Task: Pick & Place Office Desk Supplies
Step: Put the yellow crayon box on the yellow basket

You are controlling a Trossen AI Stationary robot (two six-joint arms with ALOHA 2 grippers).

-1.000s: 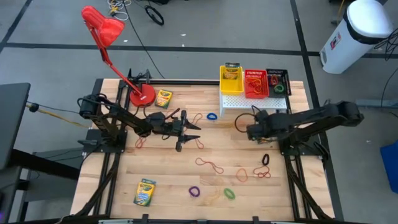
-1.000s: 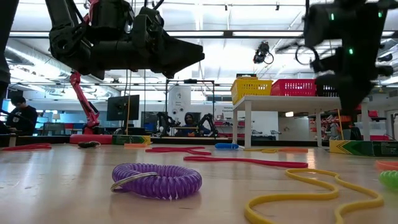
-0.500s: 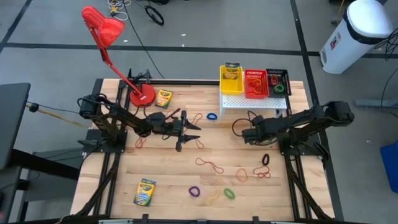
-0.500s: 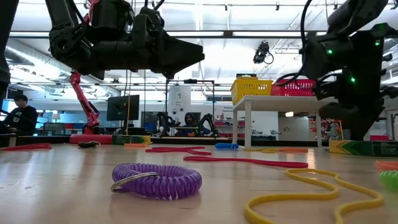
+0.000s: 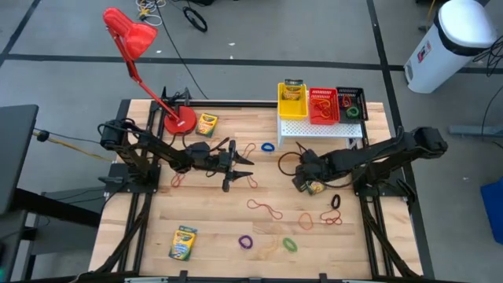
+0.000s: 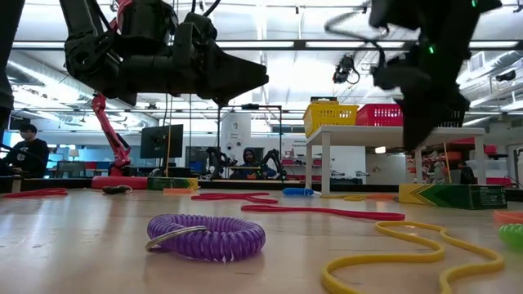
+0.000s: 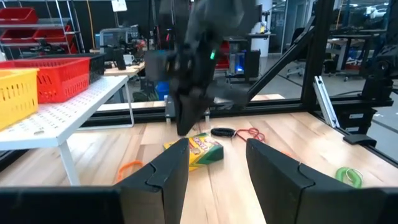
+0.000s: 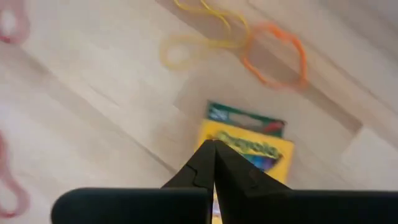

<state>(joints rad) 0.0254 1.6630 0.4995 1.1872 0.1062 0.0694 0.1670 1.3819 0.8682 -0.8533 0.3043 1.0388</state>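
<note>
Right now the right gripper (image 5: 301, 182) hangs over the middle of the table (image 5: 212, 228), its fingers (image 8: 214, 163) pressed together with nothing between them, directly above a crayon box (image 8: 249, 149) lying flat on the wood just near of the small white shelf (image 5: 314, 130). In the right wrist view a yellow rubber band (image 8: 196, 43) and an orange rubber band (image 8: 277, 56) lie just beyond that box. The left gripper (image 5: 245, 163) waits left of centre with its fingers (image 7: 161, 177) spread apart, holding nothing. On the shelf at the far right stand a yellow basket (image 5: 291, 101), a red basket (image 5: 323, 105) and a black basket (image 5: 351, 103) side by side. Another crayon box (image 5: 206, 124) lies beside the base of the red desk lamp (image 5: 137, 47), and a third crayon box (image 5: 182, 243) sits at the near left. A yellow rubber band (image 6: 204, 237) lies nearest the low camera, with more loops scattered near it
</note>
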